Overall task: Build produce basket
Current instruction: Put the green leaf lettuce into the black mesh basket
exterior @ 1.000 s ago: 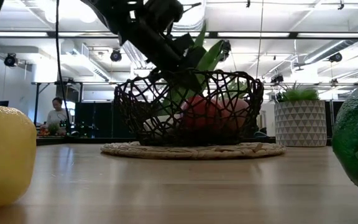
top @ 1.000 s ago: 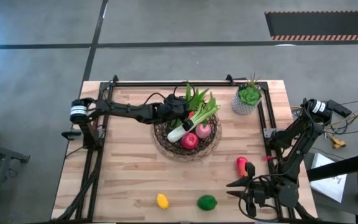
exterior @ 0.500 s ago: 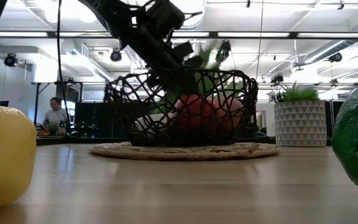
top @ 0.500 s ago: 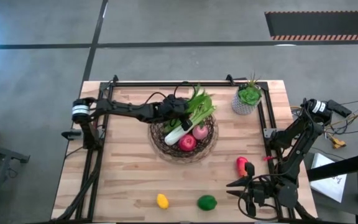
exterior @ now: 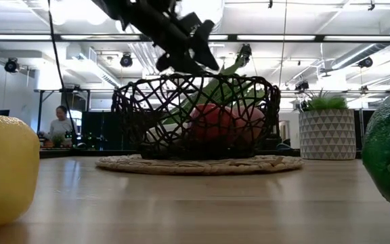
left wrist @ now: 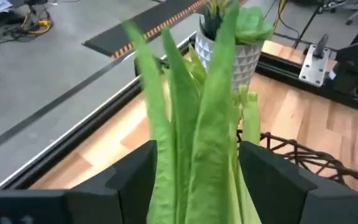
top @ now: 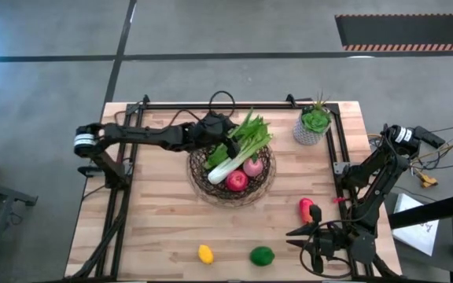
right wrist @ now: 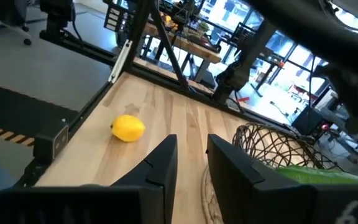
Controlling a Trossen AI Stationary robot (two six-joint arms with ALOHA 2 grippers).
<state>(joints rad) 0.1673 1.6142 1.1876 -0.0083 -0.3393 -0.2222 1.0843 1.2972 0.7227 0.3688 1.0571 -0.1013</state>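
Note:
The dark wire basket (top: 268, 182) stands mid-table on its pale woven base (exterior: 202, 165). In it lie the celery (top: 241, 148), the long green vegetable (top: 219, 154), a red fruit (top: 237, 181) and a pink fruit (top: 253, 166). My left gripper (top: 213, 132) hovers open over the basket's far-left rim, above the wire in the low view (exterior: 198, 61). In the left wrist view (left wrist: 194, 149), green leaves (left wrist: 213, 124) run out between its fingers. The red-orange fruit (top: 307, 208), lemon (top: 205, 254) and lime (top: 262, 255) lie on the table. My right gripper (top: 291, 238) waits near the right near corner, open by a narrow gap (right wrist: 191, 146). My left gripper stands open around the long green leaves (left wrist: 185, 162), with one finger on either side of them. It comes slanting down from the table's left. I cannot tell whether either finger touches the leaves; they rest in the basket.
A small grey pot with a green plant (top: 314, 126) stands at the far right, close to the basket. A black frame rail (top: 211, 104) runs around the table's edges. Bare wood lies on the near left of the table.
My left gripper has risen from inside the basket to above its rim. The basket has slid a little toward the table's left. The celery and greens have stayed in the basket as the gripper rose.

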